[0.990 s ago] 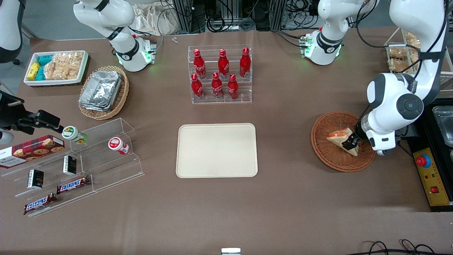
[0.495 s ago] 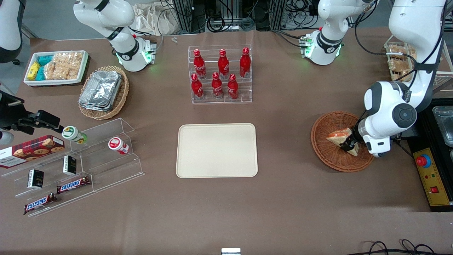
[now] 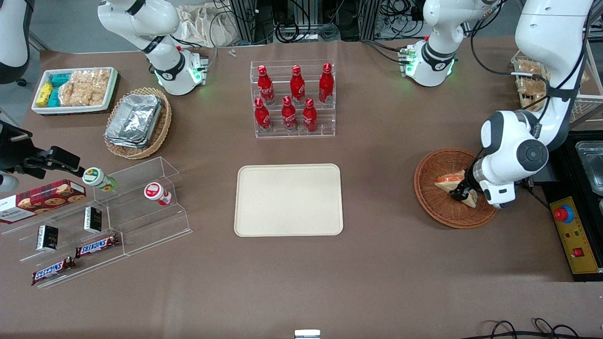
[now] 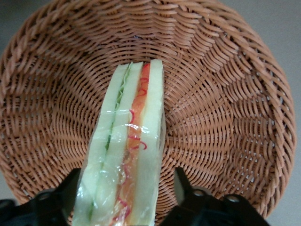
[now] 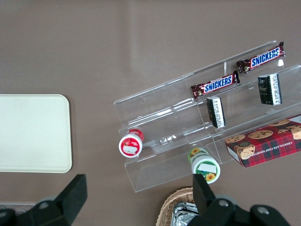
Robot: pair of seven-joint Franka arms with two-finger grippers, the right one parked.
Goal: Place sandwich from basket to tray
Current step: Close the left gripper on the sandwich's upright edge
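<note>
— One sandwich [image 4: 127,150] in play, wrapped in clear film and sitting in the basket [image 3: 435,207] toward the working arm's end of the table!

— And the gripper [image 3: 460,195] is right down on it. In the wrist view its two fingers [image 4: 70,190] stand spread, one on each side of the wedge, not pressing in.

— Green and orange-red filling stripes run along the edge facing that camera.

— Meanwhile the tray [image 3: 288,199] lies flat mid-table, well apart from the basket, nearer the front camera than the red bottles [image 3: 292,99].
</note>
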